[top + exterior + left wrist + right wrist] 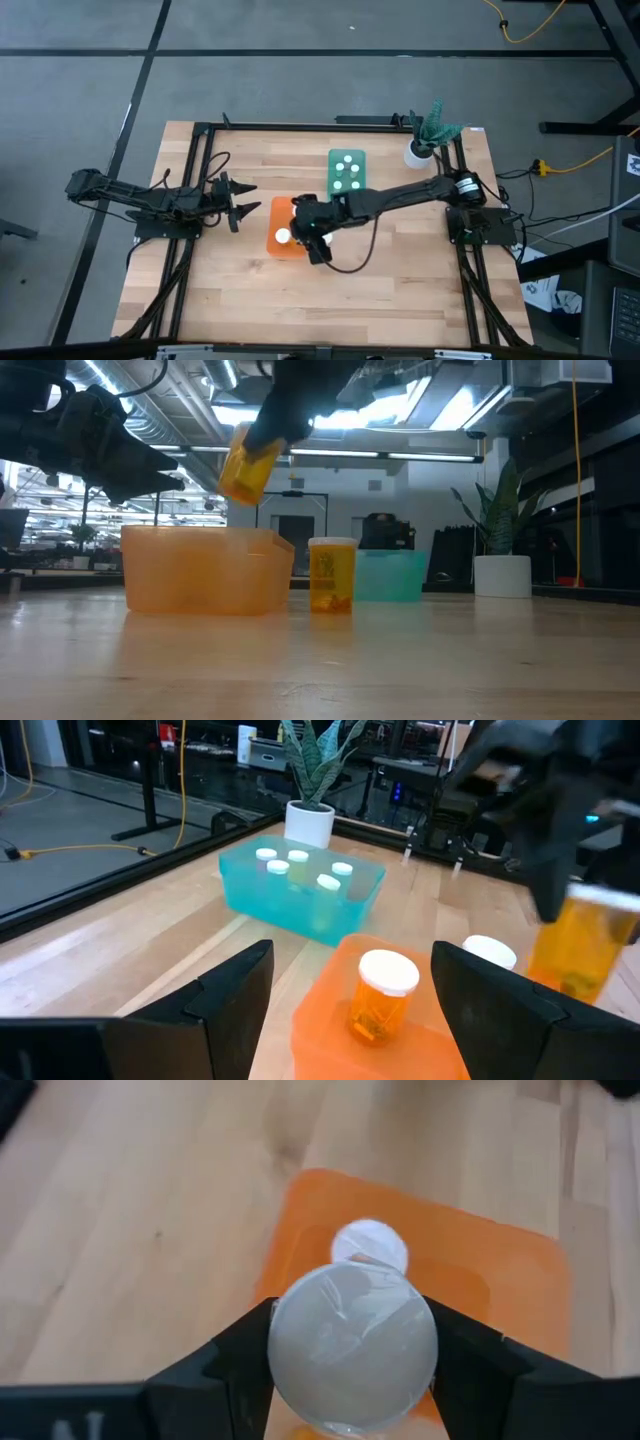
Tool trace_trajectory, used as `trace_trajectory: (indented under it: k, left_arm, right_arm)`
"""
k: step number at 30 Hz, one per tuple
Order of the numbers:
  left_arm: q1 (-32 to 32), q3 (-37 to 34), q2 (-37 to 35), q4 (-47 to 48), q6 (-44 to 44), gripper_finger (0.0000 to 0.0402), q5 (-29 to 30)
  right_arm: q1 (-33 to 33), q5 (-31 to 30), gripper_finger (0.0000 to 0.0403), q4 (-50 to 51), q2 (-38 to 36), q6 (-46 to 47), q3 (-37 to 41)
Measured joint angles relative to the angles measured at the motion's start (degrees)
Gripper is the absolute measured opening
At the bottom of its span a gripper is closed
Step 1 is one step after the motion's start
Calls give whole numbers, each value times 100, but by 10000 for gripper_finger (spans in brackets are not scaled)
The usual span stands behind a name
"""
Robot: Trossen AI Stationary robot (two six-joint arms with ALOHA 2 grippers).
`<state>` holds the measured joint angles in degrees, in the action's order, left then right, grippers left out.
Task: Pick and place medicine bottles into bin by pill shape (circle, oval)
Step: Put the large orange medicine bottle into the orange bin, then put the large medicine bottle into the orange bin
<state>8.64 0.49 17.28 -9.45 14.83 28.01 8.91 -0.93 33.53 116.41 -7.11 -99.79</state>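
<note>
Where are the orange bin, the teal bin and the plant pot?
orange bin [200, 575]: low view, its front wall.
teal bin [270, 900]: left wrist view, its near side wall.
plant pot [502, 576]: low view, its white front.

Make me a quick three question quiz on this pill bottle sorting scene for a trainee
1. True or false: the right tool holds a bottle above the orange bin.
2. How many white caps show in the teal bin? A) two B) five C) eight
3. Fill in: one bottle stands on the table between the orange bin and the ____ bin.

Key: 1 true; 2 B; 3 teal. The left tool waits open beside the orange bin.
</note>
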Motion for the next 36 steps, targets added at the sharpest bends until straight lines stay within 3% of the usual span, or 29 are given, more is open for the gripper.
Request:
trace_trajectory:
  k: [12, 36]
  left_arm:
    - [0, 1, -2, -2, -39, 263, 1]
    - [-1, 1, -2, 0, -39, 263, 0]
  right_arm:
    - [-87, 122, 215, -195, 764, 70, -2]
    - [67, 364, 245, -414, 821, 105, -4]
